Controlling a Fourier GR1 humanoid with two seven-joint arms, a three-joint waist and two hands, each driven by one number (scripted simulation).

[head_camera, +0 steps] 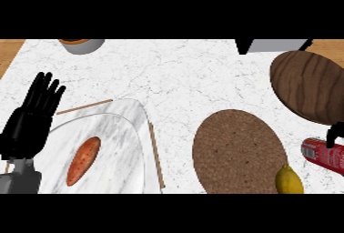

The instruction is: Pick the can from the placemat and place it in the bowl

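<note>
1 red can [325, 155] in right robot hand [333, 134] grasp, 1 wooden bowl [310, 86], 1 placemat [238, 152]; left robot hand [33, 119] released.

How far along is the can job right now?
Done: the red can is off the brown placemat, at the view's right edge. In hand: black fingers of the right hand are curled over its top. Left: the can still has to go into the wooden bowl, which sits above it. The left hand rests open at the view's left.
</note>
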